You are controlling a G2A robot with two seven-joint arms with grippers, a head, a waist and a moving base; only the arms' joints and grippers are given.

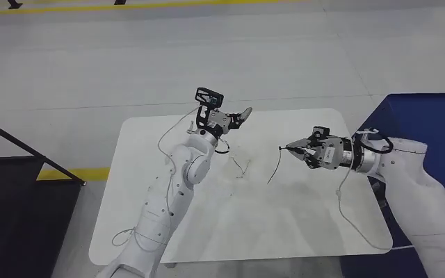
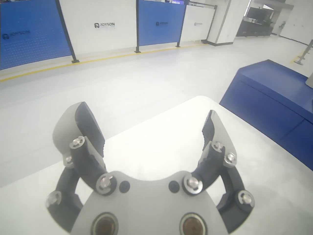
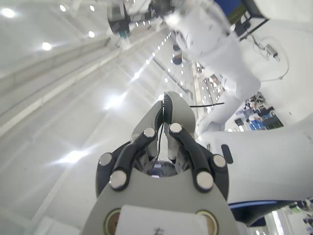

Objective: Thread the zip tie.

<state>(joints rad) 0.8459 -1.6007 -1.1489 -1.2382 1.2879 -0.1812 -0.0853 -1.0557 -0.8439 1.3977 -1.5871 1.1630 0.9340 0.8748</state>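
My right gripper [image 1: 287, 148] is raised over the right half of the white table [image 1: 208, 229] and shut on a thin black zip tie [image 1: 275, 165]. The tie's long end hangs down and curves toward the tabletop. In the right wrist view the right gripper [image 3: 164, 99] has its fingers pressed together on the zip tie [image 3: 207, 105], one end sticking out sideways past the tips. My left gripper [image 1: 241, 115] is near the table's far edge, open with nothing in it. In the left wrist view the left gripper [image 2: 146, 116] has its fingers spread wide above the table corner.
A second thin loose strand [image 1: 240, 167] lies on the table between the two arms. A blue box [image 1: 417, 111] stands off the table's right side, also seen as the blue box [image 2: 269, 94]. Blue and white barrier panels [image 2: 97, 25] line the room behind.
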